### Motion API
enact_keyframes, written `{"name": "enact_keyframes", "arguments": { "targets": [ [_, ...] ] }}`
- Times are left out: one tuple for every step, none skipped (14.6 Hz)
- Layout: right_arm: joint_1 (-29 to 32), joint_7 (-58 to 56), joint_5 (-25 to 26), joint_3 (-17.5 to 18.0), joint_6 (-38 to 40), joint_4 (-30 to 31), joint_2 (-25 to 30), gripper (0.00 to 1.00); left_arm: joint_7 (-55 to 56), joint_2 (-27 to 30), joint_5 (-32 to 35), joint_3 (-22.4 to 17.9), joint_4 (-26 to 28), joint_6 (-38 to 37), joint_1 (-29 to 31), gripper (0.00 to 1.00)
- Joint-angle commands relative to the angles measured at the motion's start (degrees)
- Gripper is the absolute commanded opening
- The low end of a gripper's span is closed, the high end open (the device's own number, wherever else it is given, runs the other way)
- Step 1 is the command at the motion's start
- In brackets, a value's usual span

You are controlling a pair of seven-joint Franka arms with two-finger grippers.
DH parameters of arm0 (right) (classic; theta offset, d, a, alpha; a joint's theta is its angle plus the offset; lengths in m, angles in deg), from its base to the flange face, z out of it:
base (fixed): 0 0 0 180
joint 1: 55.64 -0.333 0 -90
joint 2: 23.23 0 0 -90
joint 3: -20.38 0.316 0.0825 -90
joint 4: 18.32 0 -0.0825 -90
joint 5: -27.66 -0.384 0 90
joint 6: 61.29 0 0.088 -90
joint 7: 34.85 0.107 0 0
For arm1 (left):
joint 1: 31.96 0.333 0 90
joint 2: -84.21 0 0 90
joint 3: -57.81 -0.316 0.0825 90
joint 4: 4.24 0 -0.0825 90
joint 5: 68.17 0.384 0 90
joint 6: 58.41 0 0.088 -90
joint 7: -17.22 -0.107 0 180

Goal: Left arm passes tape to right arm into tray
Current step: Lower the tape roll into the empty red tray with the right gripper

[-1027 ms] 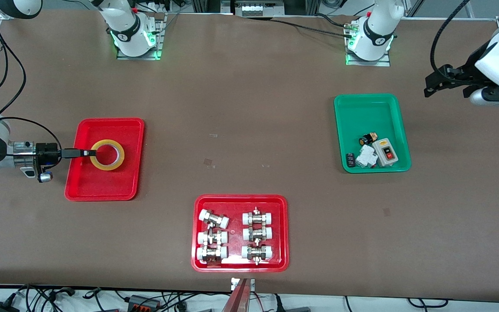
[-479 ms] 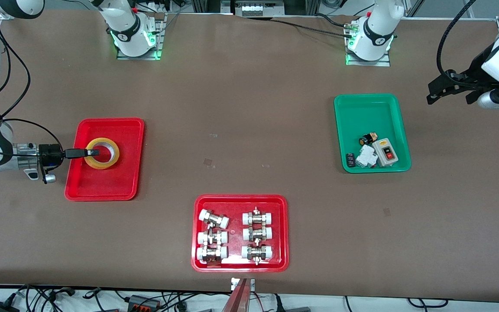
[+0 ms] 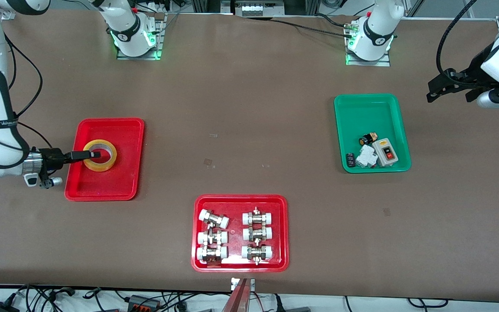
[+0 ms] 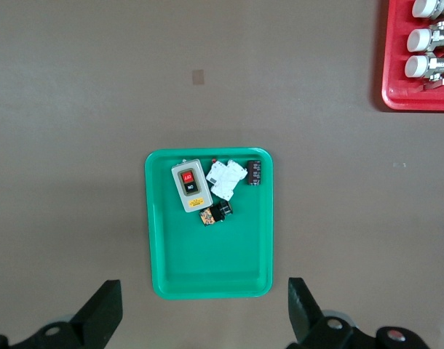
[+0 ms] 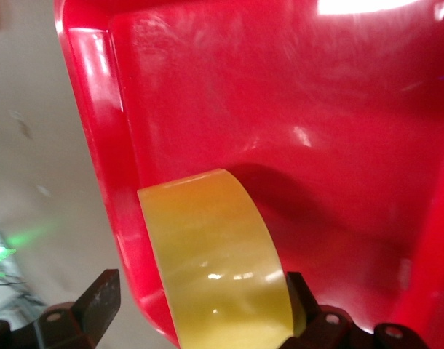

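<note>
Front view: tape [image 3: 99,155] in the tray [image 3: 115,130] at the right arm's end of the table, tilted. Right gripper [image 3: 95,154] spread wide, one finger through the roll's core. Left gripper [image 3: 435,91] open, waiting near the green tray [image 3: 366,108].

Left wrist view: fingers [image 4: 102,314] apart over the green tray [image 4: 164,269].

Right wrist view: tape [image 5: 215,269] between parted fingers [image 5: 98,299], over the tray [image 5: 280,109].

Tape [image 5: 215,269] in red tray [image 5: 280,109] (between gripper fingers [image 5: 98,298]).

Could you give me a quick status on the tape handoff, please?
Right pincer open, fingers straddling the tape. Tape inside the plain red tray. Left pincer open, waiting high above the green tray. Nothing in the way.
</note>
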Motion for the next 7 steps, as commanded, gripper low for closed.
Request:
{"name": "enact_keyframes", "arguments": {
  "targets": [
    [-3.0,4.5,7.6,-0.1,-2.3,2.9,7.3,1.00,-0.1,1.4,-0.1,-0.1,0.8,-0.6,0.2,1.00],
    [-4.3,5.8,10.3,-0.1,-3.6,4.3,9.5,1.00,-0.1,1.4,0.0,-0.1,0.8,-0.6,0.2,1.00],
    [-4.8,6.2,11.8,-0.1,-4.9,6.1,11.7,1.00,-0.1,1.4,-0.1,-0.1,0.8,-0.6,0.2,1.00],
    [-4.6,6.2,12.3,-0.1,-5.9,7.1,13.5,1.00,-0.1,1.4,0.0,-0.1,0.8,-0.6,0.2,1.00],
    [-4.8,6.2,12.5,-0.2,-5.8,6.7,14.6,1.00,-0.1,1.4,-0.1,-0.1,0.8,-0.6,0.2,1.00],
    [-5.0,6.3,13.2,-0.2,-5.7,6.0,16.4,1.00,-0.1,1.4,-0.1,-0.1,0.8,-0.6,0.2,1.00],
    [-5.5,7.0,15.5,0.0,-5.5,5.3,18.1,1.00,-0.1,1.4,0.0,-0.1,0.8,-0.6,0.2,1.00]
  ]
}}
